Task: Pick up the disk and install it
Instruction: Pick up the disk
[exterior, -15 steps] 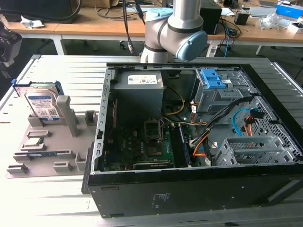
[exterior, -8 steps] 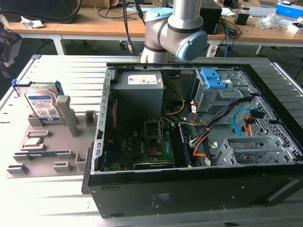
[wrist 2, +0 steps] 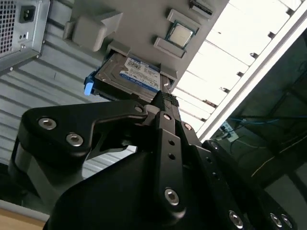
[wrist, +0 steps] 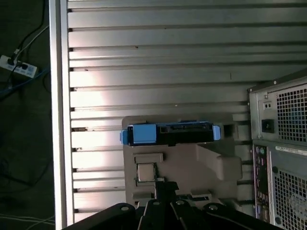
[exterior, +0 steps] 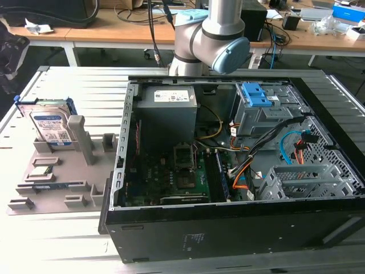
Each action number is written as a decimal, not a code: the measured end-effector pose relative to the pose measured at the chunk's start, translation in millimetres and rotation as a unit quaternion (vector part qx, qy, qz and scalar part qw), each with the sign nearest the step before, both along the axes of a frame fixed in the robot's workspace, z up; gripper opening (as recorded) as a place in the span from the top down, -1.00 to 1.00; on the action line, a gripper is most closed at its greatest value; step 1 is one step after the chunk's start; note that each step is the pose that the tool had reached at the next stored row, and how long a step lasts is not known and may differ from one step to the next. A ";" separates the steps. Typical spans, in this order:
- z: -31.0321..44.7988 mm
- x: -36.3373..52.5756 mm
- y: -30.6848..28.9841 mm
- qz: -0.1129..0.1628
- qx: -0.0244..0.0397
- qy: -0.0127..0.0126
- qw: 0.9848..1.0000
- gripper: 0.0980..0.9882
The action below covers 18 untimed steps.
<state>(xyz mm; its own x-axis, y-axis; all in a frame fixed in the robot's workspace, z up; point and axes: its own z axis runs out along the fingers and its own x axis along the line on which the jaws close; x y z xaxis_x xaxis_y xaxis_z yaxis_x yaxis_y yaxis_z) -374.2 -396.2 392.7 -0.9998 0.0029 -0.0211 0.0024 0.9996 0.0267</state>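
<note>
Disk (exterior: pixel 50 127) upright in grey holder (exterior: pixel 64 169); claw (wrist: pixel 165 185) pressed together, empty, apart from disk

Blue-framed disk (exterior: pixel 50 127) upright in grey holder (exterior: pixel 85 174)

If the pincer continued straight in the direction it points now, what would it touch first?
Most likely the disk, standing on edge in the grey holder: in the second wrist view the pincer aims at its corner. Depth is unclear, so the holder beside it could come first.

Hard white glare on the slatted table (wrist: pixel 96 96), deep shadow inside the open computer case (exterior: pixel 228 234).
</note>
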 end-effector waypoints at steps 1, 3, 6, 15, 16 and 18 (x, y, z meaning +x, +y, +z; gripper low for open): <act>0.0 0.0 0.0 0.010 0.000 0.000 1.000 0.98; 0.0 0.0 0.0 0.038 0.000 0.000 0.999 0.98; -0.1 0.0 0.0 0.070 0.000 0.000 0.998 0.98; 0.0 -0.1 0.1 0.179 -0.007 0.000 0.984 0.98; 0.0 0.0 0.0 0.187 -0.007 0.000 0.982 0.98; 0.0 0.0 0.0 0.211 -0.007 0.000 0.978 0.98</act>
